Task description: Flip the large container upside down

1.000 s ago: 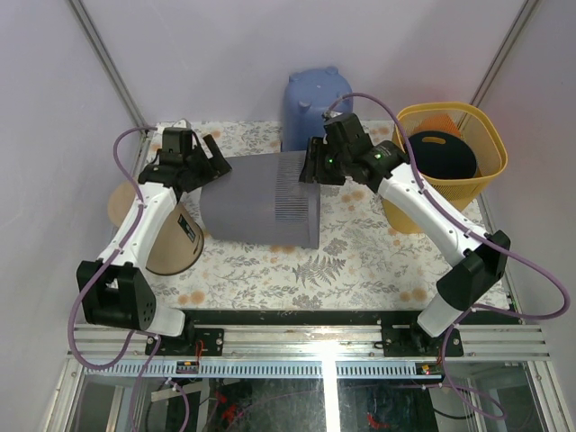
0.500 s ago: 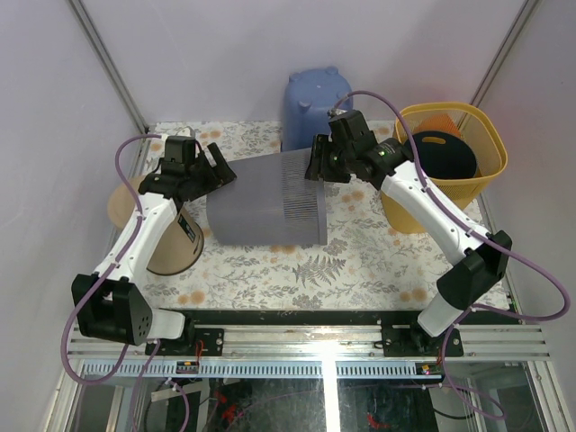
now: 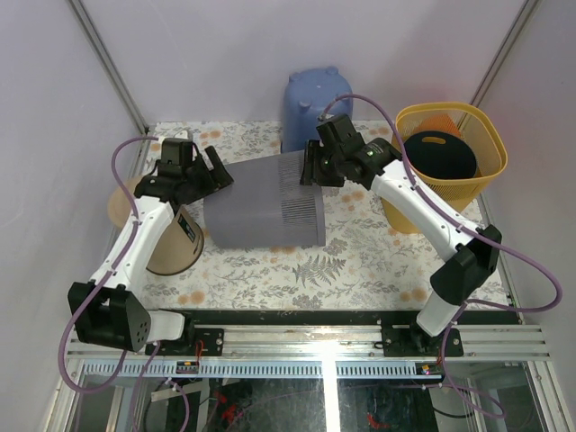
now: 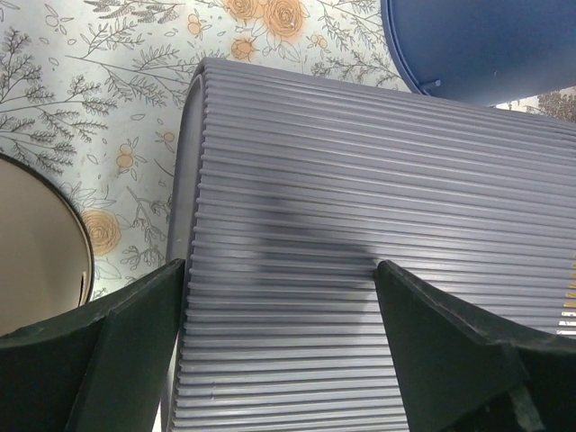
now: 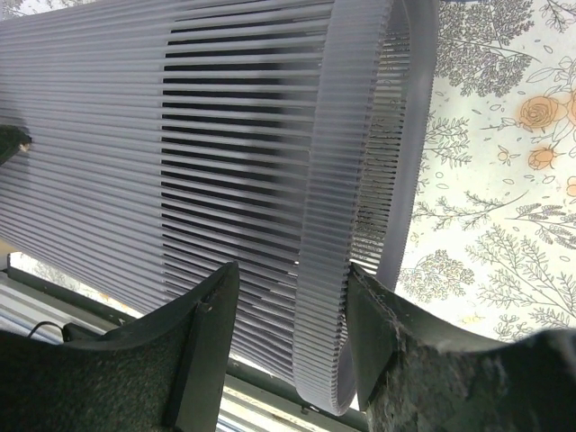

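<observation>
The large container [image 3: 265,211] is grey, ribbed and slatted. It lies on its side in the middle of the floral table, its open rim toward the right. My left gripper [image 3: 211,166] is open, its fingers spread wide over the closed base end [image 4: 360,180]; in the left wrist view the gripper [image 4: 279,267] holds nothing. My right gripper [image 3: 310,166] is open at the rim. In the right wrist view the gripper [image 5: 292,268] straddles the rim band [image 5: 346,180]: one finger touches it, the other stands apart over the slats.
A blue tub [image 3: 317,103] stands upside down just behind the container and also shows in the left wrist view [image 4: 486,45]. A yellow basket [image 3: 481,135] holding a dark round item stands at the back right. A tan bucket [image 3: 162,234] lies at the left.
The container lies almost exactly as before. The left gripper has moved slightly toward the front; the right gripper stays at the rim.
</observation>
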{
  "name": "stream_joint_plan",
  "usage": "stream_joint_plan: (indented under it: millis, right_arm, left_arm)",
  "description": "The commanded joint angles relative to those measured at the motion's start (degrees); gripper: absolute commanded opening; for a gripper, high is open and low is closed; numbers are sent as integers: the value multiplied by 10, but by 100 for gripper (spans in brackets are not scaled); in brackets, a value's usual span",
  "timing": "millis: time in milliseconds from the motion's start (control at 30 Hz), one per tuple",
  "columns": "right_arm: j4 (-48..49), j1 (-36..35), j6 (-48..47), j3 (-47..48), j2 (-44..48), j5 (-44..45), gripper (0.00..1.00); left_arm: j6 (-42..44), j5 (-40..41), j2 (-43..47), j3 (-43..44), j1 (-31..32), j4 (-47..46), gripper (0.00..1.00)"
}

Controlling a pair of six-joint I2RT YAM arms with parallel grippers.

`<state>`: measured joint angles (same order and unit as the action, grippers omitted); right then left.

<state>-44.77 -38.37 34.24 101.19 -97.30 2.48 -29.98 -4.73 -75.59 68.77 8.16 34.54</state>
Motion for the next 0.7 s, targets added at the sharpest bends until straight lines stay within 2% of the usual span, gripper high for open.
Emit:
stream_joint_plan:
  millis: [0,367,533,667]
  right_arm:
    - [51,-19,22,6,4,-59,56]
    - [152,-18,57,-72,49,-112,56]
    - [255,-15,92,-158,83,-150,56]
    - [375,-2,128,-253,113,-202,57]
  left_arm:
    - [-12,-49,29,42,11,2,81]
    - [-22,-46,37,136,25,45,81]
    - [-22,-29,32,166,41,56,81]
    - [-17,-15,20,190,56,69,80]
